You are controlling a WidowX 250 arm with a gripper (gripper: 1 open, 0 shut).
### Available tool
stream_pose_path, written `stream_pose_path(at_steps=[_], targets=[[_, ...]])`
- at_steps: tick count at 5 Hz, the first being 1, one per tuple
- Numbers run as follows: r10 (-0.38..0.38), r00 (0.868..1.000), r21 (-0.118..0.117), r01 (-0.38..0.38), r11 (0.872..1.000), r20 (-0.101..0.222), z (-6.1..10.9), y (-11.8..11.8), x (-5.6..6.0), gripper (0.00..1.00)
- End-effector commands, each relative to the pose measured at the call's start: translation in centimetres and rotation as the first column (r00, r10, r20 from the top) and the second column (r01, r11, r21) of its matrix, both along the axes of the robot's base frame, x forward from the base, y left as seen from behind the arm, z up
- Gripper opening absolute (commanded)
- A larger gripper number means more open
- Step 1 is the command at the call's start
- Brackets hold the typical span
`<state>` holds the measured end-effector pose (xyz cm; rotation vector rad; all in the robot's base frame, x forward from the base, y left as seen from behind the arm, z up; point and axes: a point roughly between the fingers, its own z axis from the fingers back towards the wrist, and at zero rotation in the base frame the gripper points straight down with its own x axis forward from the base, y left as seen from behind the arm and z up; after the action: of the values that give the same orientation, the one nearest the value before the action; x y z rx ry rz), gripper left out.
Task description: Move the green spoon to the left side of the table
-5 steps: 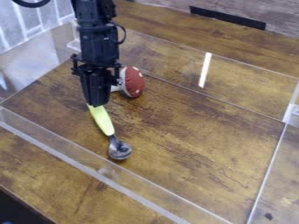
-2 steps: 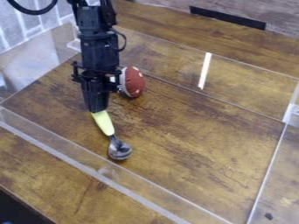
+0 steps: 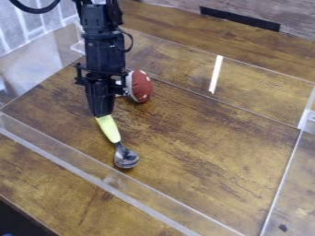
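Observation:
The green spoon [image 3: 112, 130] lies on the dark wood table [image 3: 215, 138], left of centre. Its yellow-green handle points up-left and its silver bowl sits toward the front edge. My gripper [image 3: 99, 112] comes straight down onto the handle's far end. The fingers are closed around that tip. The bowl still rests on the wood. The black arm hides the very end of the handle.
A red-capped toy mushroom [image 3: 140, 86] lies just right of the gripper, close to the arm. Low clear acrylic walls [image 3: 74, 166] run along the table's front and left edges. A white strip of glare [image 3: 215, 74] shows on the wood at the back right.
The fingers have closed on the handle's end over the last second. The arm and the spoon have hardly moved.

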<state>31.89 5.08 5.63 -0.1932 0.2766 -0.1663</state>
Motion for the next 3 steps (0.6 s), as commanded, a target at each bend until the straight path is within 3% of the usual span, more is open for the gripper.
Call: stream_pose_path(at_steps=[1,3], targets=[[0.016,0.995,0.017,-0.018,1.000,0.095,2.87,0.69,0.72,0.00],[0.019,0.995,0.013,-0.020,1.000,0.093,2.76,0.63,0.71,0.00]])
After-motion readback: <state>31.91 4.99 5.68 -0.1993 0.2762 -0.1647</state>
